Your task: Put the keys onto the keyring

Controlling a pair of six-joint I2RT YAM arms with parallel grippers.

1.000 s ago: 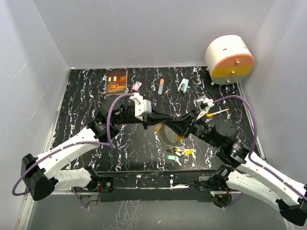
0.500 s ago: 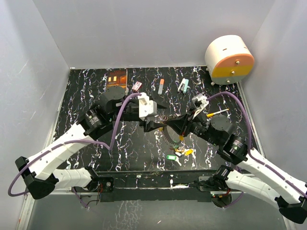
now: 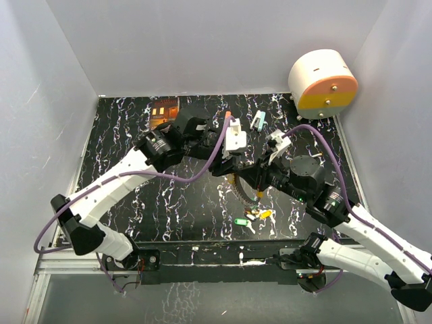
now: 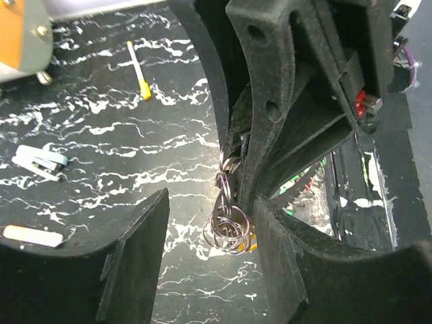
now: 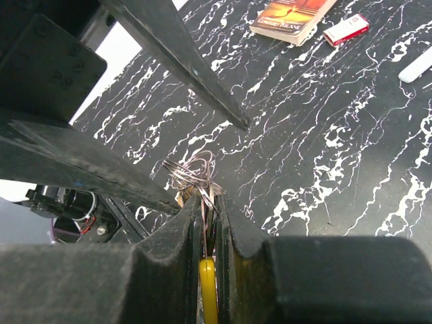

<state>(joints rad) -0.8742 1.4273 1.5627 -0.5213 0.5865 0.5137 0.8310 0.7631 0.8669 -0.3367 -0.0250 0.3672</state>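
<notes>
My right gripper [image 5: 209,202] is shut on the keyring [image 5: 192,172], a bunch of thin silvery wire loops sticking out past its fingertips, with a yellow key head [image 5: 208,287] pinched between its fingers. Seen from above, the right gripper [image 3: 244,177] holds the keyring [image 3: 236,190] hanging above the table. My left gripper [image 4: 212,202] is open, one finger on each side of the keyring [image 4: 228,229], not gripping it. From above the left gripper [image 3: 231,167] meets the right one mid-table. Loose keys [image 3: 254,214], one green [image 3: 240,221] and one yellow [image 3: 265,214], lie near the front edge.
A book [image 3: 164,108], a marker [image 3: 227,115] and a stapler [image 3: 258,121] lie along the back of the black marbled table. A round white and orange device [image 3: 322,84] stands at the back right. A small red and white box [image 5: 345,29] lies beside the book [image 5: 293,13].
The left arm has swung right and toward the back, and its gripper has gone from shut to open around the keyring. The right gripper stays shut, shifted slightly left.
</notes>
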